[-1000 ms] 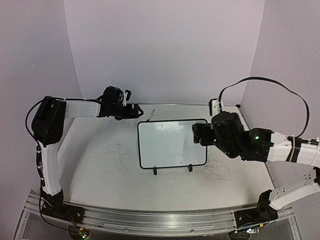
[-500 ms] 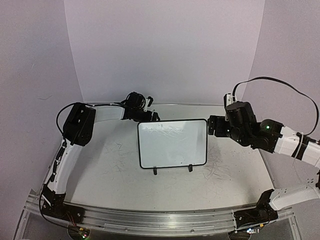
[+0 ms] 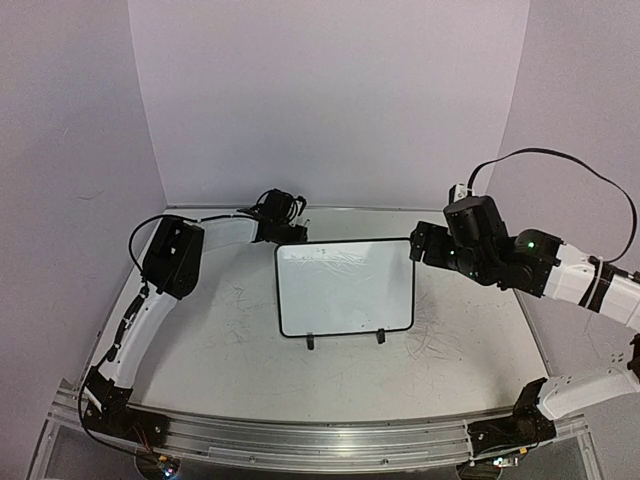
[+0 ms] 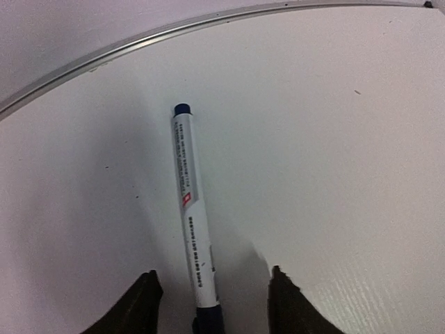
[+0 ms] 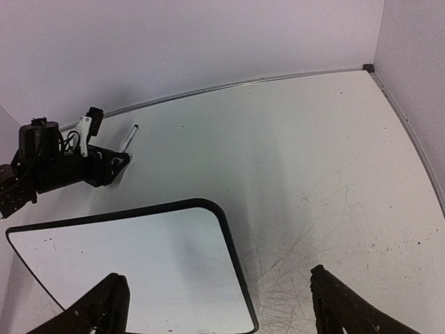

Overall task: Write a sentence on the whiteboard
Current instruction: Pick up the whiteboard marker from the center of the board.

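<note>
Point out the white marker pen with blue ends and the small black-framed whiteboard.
White marker pen with blue ends (image 4: pixel 191 209): left wrist view, mid-barrel.
Small black-framed whiteboard (image 3: pixel 345 295): top external view, bare centre.

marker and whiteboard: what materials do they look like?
Marker: likely plastic, with a smooth white printed barrel and dark blue ends. Whiteboard: smooth white panel with a slight sheen, coating unclear; its thin black frame looks like plastic, but that is uncertain.

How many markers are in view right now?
1. The marker lies flat on the table near its back rim, between the open left pincer's fingers, beyond the whiteboard's far left corner. No other shows.
</note>
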